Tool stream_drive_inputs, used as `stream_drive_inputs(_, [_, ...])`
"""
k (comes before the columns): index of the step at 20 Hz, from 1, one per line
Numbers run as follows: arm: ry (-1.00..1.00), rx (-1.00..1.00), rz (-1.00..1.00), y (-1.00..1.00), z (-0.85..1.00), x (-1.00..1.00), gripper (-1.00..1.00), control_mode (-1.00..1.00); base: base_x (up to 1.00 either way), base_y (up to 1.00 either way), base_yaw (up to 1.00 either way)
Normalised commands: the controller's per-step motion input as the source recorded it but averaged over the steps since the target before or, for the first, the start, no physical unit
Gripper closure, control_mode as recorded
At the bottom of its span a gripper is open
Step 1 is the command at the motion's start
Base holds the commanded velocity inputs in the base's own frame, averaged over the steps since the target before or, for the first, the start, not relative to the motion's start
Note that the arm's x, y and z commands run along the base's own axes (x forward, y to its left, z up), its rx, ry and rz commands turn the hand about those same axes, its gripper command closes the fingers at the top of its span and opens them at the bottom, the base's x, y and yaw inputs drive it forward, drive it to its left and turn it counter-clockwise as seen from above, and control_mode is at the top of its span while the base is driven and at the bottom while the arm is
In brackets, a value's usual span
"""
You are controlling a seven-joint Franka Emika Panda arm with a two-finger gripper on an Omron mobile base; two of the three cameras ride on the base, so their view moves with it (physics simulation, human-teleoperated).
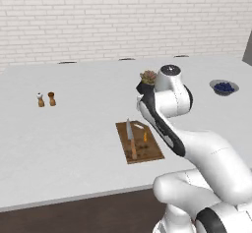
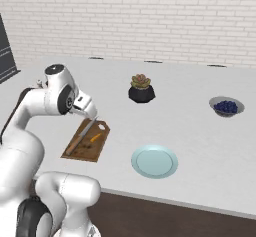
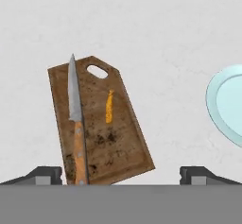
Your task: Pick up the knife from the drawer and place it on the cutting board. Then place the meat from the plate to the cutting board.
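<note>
The knife [image 3: 75, 124] is already laid on the board [image 3: 101, 124], along its 9 o'clock edge in the hand view. Its long axis runs 12 to 6, tip at 12, handle at 6.

The gripper [image 3: 121, 173] is held above the board, fingers spread wide, nothing gripped. An orange strip [image 3: 109, 106] lies on the board; the plate [image 2: 154, 161] at 3 o'clock looks bare. Both are best checked before any reach for the meat.

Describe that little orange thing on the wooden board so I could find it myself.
Start at the long white counter and find the brown cutting board near its front edge, left of the pale blue plate. On the board, beside the knife, lies a small orange strip. It is much shorter than the knife and all orange, with no silver blade.
</note>
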Motion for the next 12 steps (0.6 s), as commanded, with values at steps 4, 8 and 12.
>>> stream_drive_inputs(4, [-0.49, -0.01, 0.08, 0.0, 0.98, -1.0, -1.0, -1.0, 0.0, 0.0, 0.0])
stream_drive_inputs(8, [-0.13, -0.13, 0.07, 0.23, 0.95, -0.67, -1.0, -1.0, 0.0, 0.0, 0.0])
stream_drive_inputs(12, [0.13, -0.29, 0.05, 0.54, 0.58, -0.17, -1.0, -1.0, 0.0, 0.0, 0.0])
